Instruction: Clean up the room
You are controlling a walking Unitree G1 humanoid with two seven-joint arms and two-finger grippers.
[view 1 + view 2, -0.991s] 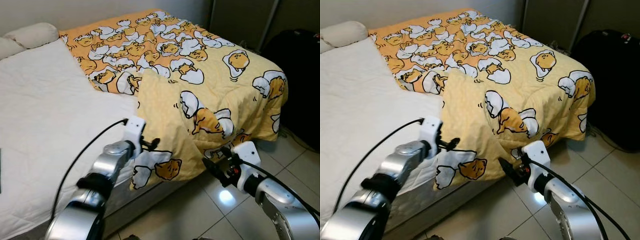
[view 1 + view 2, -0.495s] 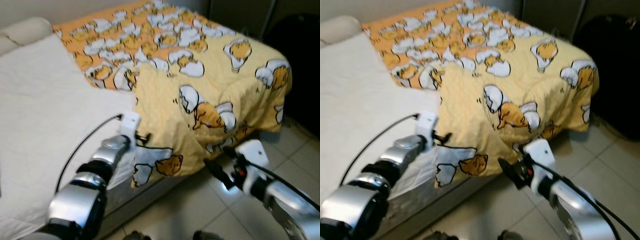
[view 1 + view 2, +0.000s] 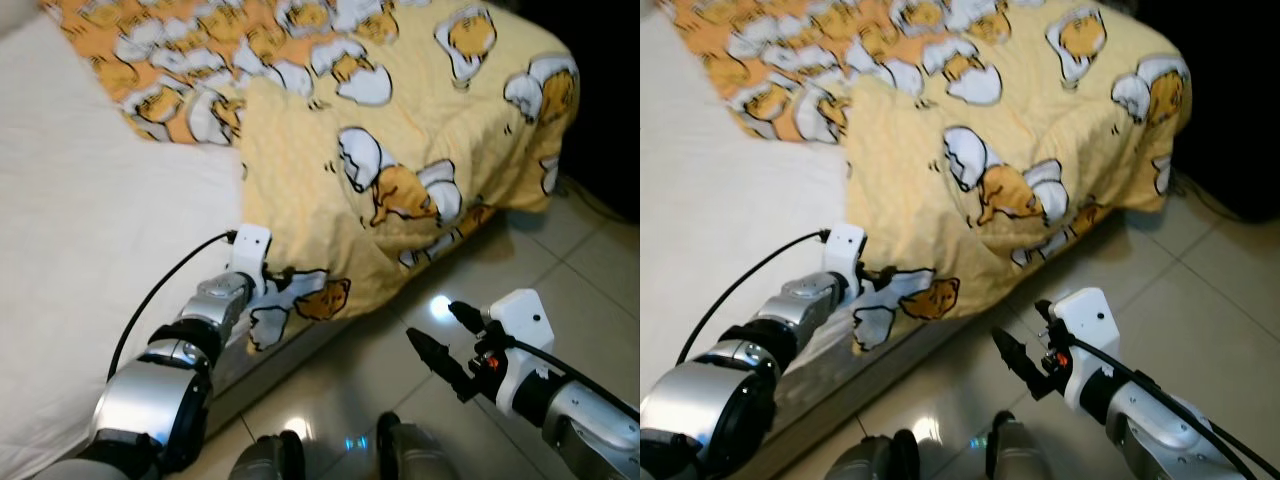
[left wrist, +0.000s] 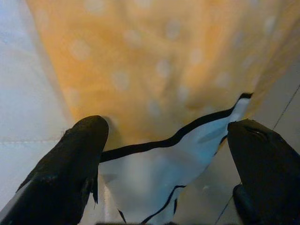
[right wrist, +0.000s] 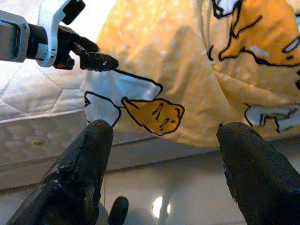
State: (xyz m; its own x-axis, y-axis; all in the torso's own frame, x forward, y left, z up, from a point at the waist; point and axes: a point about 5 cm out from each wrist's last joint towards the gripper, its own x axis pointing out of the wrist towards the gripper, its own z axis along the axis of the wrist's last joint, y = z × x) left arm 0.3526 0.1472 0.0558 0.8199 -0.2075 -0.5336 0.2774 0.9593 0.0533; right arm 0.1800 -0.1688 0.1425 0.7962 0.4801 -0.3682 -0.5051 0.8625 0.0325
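Note:
A yellow blanket (image 3: 420, 120) printed with egg cartoons covers the far half of the bed and hangs over its side. My left gripper (image 3: 280, 278) is at the blanket's low hanging corner (image 4: 154, 173), open, with the cloth edge between its fingers (image 4: 70, 173). My right gripper (image 3: 440, 338) is open over the tiled floor, a little away from the bed, and points at the hanging blanket (image 5: 154, 112). Nothing is between its fingers (image 5: 84, 164).
The white mattress sheet (image 3: 90, 230) is bare on the near half of the bed. Shiny floor tiles (image 3: 560, 250) run along the bedside. A dark bulky shape (image 3: 610, 25) stands at the far right. My feet (image 3: 270, 460) are close to the bed frame.
The camera has tilted down and closer to the bed. My right gripper is still above the floor. The left gripper stays at the hanging corner.

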